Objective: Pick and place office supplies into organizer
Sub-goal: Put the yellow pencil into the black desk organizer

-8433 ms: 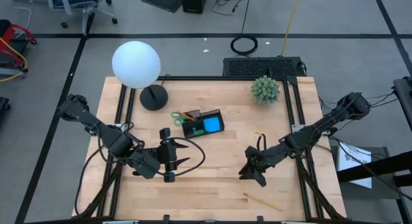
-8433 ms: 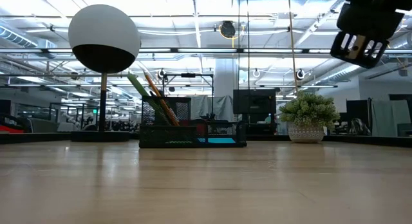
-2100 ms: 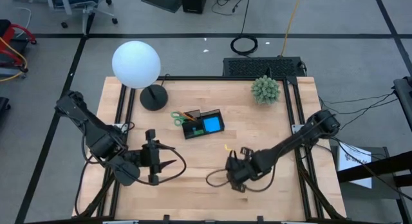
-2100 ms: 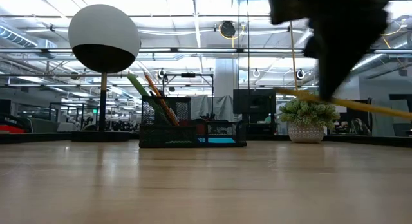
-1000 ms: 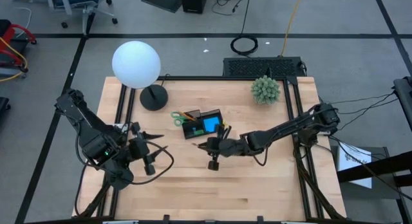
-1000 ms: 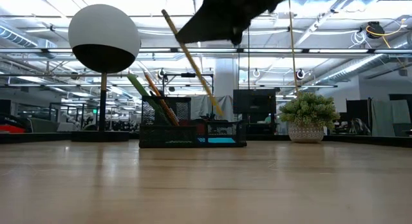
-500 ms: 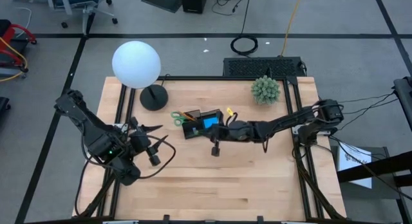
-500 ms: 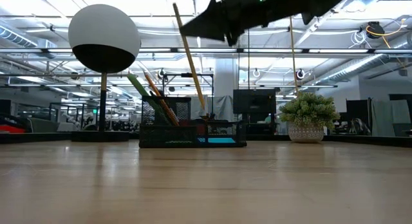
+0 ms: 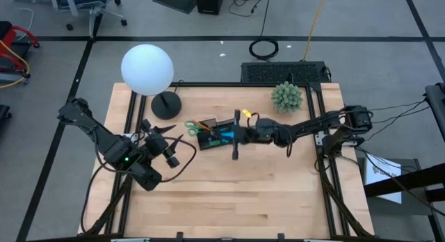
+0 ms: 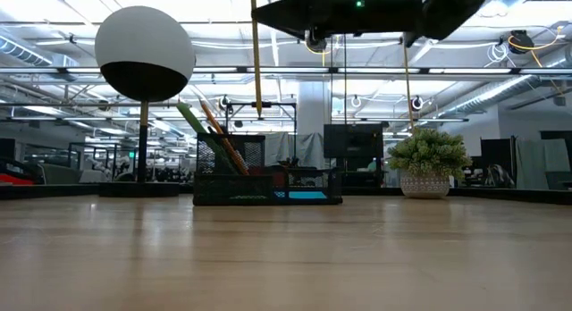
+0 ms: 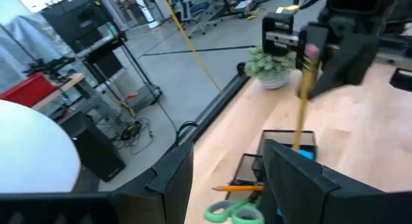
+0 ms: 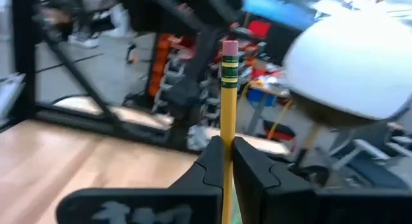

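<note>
Since a second ago the right arm has shifted slightly toward the back of the table, and the yellow pencil (image 10: 256, 56) it carries has tipped from a slant to nearly upright. The right end effector (image 12: 223, 161) is pinched tight on that pencil partway along its shaft, the pink eraser end pointing up past the fingertips (image 12: 209, 165). In the high view the right end effector (image 9: 236, 133) sits directly over the organizer (image 9: 217, 135), which lies near the table's middle, just beside the round black lamp base (image 9: 165, 105). In the low view the pencil's tip hangs above the organizer's (image 10: 266, 181) tall mesh compartment, clear of it. That compartment already holds an orange pencil (image 10: 217, 132) and a green piece leaning out toward the lamp; the blue sticky pad (image 9: 227, 136) lies in the low section, and the green-handled scissors (image 9: 192, 127) rest at the organizer's lamp-side end. The left end effector (image 9: 165, 139) has drawn back toward the left edge of the table, its fingers half open and holding nothing, facing the organizer from a short way off. The potted plant (image 9: 286, 97) stands near the far right corner.
</note>
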